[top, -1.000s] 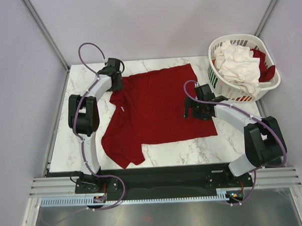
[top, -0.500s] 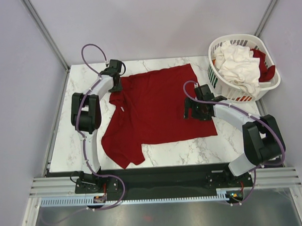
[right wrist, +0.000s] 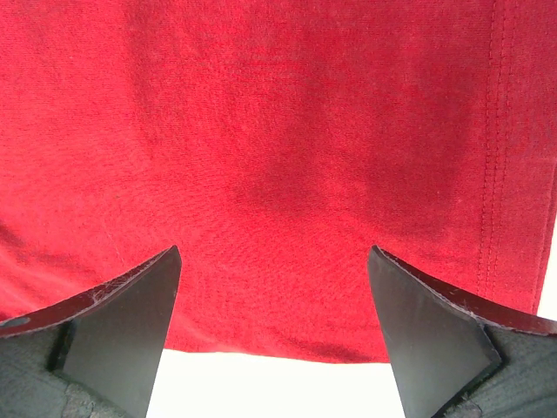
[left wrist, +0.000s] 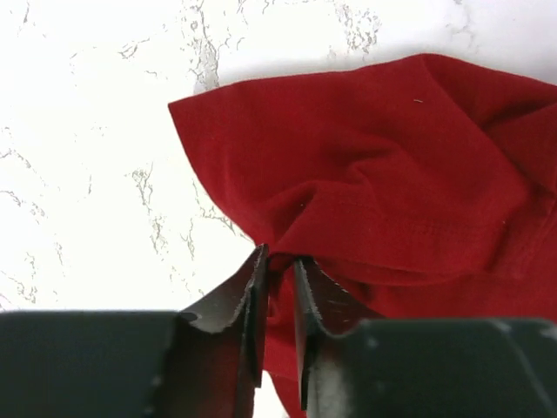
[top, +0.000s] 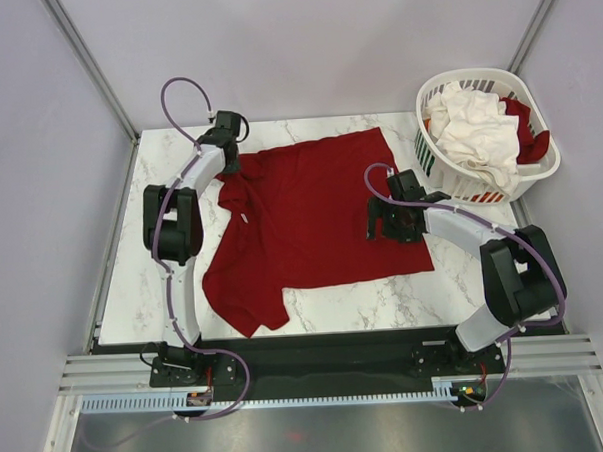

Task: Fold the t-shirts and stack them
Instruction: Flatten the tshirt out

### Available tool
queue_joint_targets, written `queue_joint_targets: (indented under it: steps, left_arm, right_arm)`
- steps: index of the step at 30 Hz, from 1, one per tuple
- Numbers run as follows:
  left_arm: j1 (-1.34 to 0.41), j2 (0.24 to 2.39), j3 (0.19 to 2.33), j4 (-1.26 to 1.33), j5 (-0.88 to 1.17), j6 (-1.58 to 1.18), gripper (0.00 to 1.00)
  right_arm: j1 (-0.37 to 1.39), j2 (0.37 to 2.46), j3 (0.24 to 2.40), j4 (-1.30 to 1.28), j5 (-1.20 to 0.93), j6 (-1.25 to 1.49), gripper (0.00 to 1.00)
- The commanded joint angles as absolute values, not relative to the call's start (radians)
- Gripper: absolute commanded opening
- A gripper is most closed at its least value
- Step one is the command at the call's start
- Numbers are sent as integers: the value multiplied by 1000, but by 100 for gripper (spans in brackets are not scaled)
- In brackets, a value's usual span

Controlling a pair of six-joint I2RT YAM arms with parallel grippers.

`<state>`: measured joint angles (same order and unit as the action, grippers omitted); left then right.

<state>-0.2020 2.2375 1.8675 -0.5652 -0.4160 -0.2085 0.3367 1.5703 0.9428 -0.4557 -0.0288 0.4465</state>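
Marble table across the middle of the top view. Centre frame: dark red t-shirt, spread mostly flat, one sleeve at lower left. Centre right: right gripper low over the shirt's hem, jaws spread wide, nothing held. Upper left: left gripper nearly closed, pinching a bunched fold of the other sleeve. Upper right: basket with white t-shirt and more red cloth inside. Risks: shallow pinch slipping on lift; one-sided pull dragging and wrinkling the shirt; two layers caught, skewing the fold.
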Motion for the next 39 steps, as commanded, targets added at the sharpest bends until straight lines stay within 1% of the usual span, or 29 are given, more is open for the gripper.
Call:
queue_joint_targets:
  steps: [1, 2, 3, 5, 8, 11, 12, 13, 14, 17, 18, 19, 20, 21, 22, 23, 24, 25, 29, 31, 32, 34, 37, 38, 39]
  left_arm:
    - [-190, 2269, 1910, -537, -419, -164, 22]
    - [-192, 2270, 1911, -538, -416, -161, 17]
    - [-192, 2267, 1916, -538, -416, -161, 2]
    - [-189, 2263, 1922, -538, -416, -155, 2]
    - [-181, 2270, 1994, -538, -405, -114, 2]
    - [-160, 2312, 2146, -540, -379, -59, 2]
    - [-149, 2331, 2245, -541, -364, -49, 2]
    - [-124, 2373, 2299, -540, -351, -40, 2]
    - [-111, 2408, 2429, -538, -335, -31, 2]
    - [-48, 2564, 2635, -519, -233, -28, 2]
    - [-35, 2586, 2689, -450, -180, -29, 2]
    - [-19, 2585, 2663, -377, -161, -34, 13]
    - [-9, 2577, 2575, -318, -106, -40, 59]
    - [-5, 2576, 2556, -270, -89, -46, 82]
    - [-2, 2586, 2563, -244, -81, -57, 95]
    - [-2, 2614, 2597, -245, -63, -84, 100]
    - [-2, 2614, 2594, -245, -52, -101, 100]
    - [35, 2609, 2588, -245, -42, -116, 100]
    - [44, 2550, 2515, -245, -31, -130, 100]
    - [46, 2484, 2476, -247, -52, -127, 100]
    - [46, 2458, 2424, -250, -66, -133, 100]
    - [45, 2353, 2358, -268, -77, -153, 100]
    - [43, 2162, 2154, -336, -89, -268, 100]
    - [40, 2113, 2011, -347, -87, -293, 100]
    - [38, 2067, 1934, -357, -86, -319, 98]
  right_arm:
    - [339, 1578, 953, -436, -25, 433, 96]
    - [341, 1582, 951, -436, -23, 433, 97]
    - [341, 1585, 953, -436, -23, 433, 96]
    - [339, 1589, 954, -434, -26, 433, 96]
    - [341, 1600, 959, -434, -28, 434, 96]
    - [339, 1606, 959, -437, -26, 433, 96]
    - [341, 1609, 959, -439, -25, 431, 96]
    - [341, 1614, 960, -442, -22, 428, 96]
    - [341, 1617, 962, -451, -18, 426, 96]
    - [344, 1629, 965, -462, -9, 423, 96]
    - [345, 1635, 969, -465, -6, 420, 96]
    - [350, 1644, 971, -468, -6, 419, 96]
    - [354, 1651, 973, -472, -6, 419, 96]
    - [356, 1655, 977, -474, -6, 419, 96]
    - [359, 1669, 980, -477, 17, 417, 96]
    - [357, 1677, 983, -477, 17, 419, 96]
    - [359, 1686, 989, -479, 18, 419, 96]
    - [362, 1698, 994, -479, 17, 419, 96]
    - [376, 1704, 1009, -480, 18, 420, 96]
    - [386, 1697, 1009, -480, 24, 422, 98]
    - [390, 1694, 1009, -479, 26, 423, 98]
    - [405, 1683, 1008, -477, 32, 428, 98]
    - [419, 1658, 1005, -468, 32, 445, 98]
    - [423, 1651, 1003, -459, 34, 448, 98]
    - [426, 1643, 999, -456, 34, 454, 98]
